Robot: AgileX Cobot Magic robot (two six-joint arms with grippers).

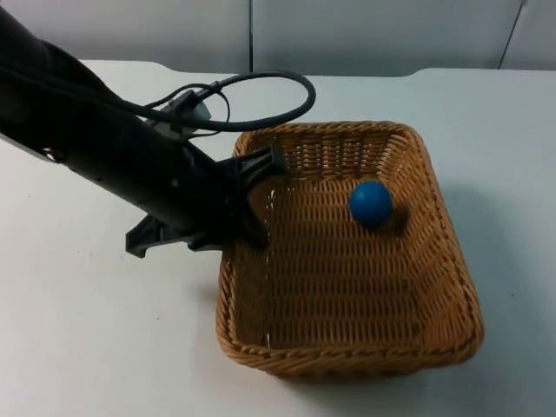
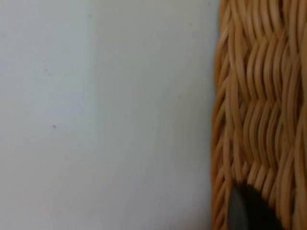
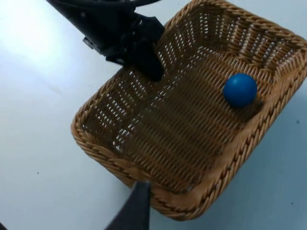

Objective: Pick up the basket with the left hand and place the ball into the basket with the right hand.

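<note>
A brown wicker basket (image 1: 347,365) sits right of the table's middle, with a blue ball (image 1: 371,202) lying inside near its far right corner. My left gripper (image 1: 250,207) is shut on the basket's left wall, one finger inside and one outside. The left wrist view has the woven wall (image 2: 254,96) close up with a black fingertip (image 2: 247,211) against it. In the right wrist view, my right gripper (image 3: 136,208) hangs above and apart from the basket (image 3: 110,158), looking down on the ball (image 3: 240,89) and the left gripper (image 3: 144,57). Whether the basket is off the table I cannot tell.
White table top (image 1: 87,330) lies all around the basket, with open room to its left and front. The grey partition wall (image 1: 365,30) closes off the back. The left arm (image 1: 95,139) crosses the table's left side.
</note>
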